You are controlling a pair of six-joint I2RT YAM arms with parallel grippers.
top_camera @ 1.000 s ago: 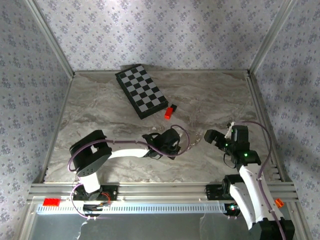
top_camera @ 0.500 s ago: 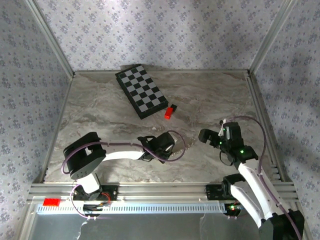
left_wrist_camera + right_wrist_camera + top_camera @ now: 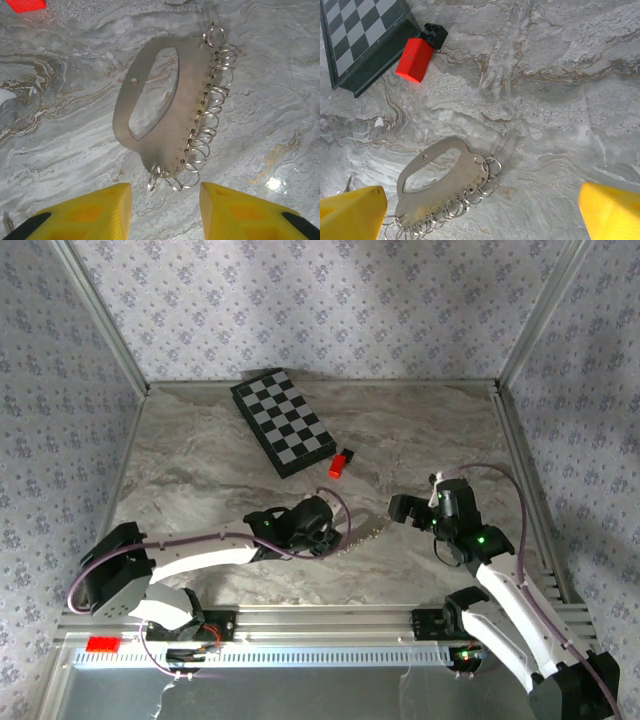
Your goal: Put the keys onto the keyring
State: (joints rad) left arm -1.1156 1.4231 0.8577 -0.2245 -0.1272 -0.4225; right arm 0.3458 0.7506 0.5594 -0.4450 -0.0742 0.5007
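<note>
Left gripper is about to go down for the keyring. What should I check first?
1. Left gripper open and empty: ok, the fingers are apart with nothing between them.
2. Right gripper open and empty: ok.
3. Keyring ahead of the left gripper, lying flat on the table: ok.
4. Rings free to reach: ok, they fan out along one edge of the plate with nothing on top of them.
5. Block and checkerboard apart from the keyring: ok.
6. Where the key is: cannot tell.
</note>
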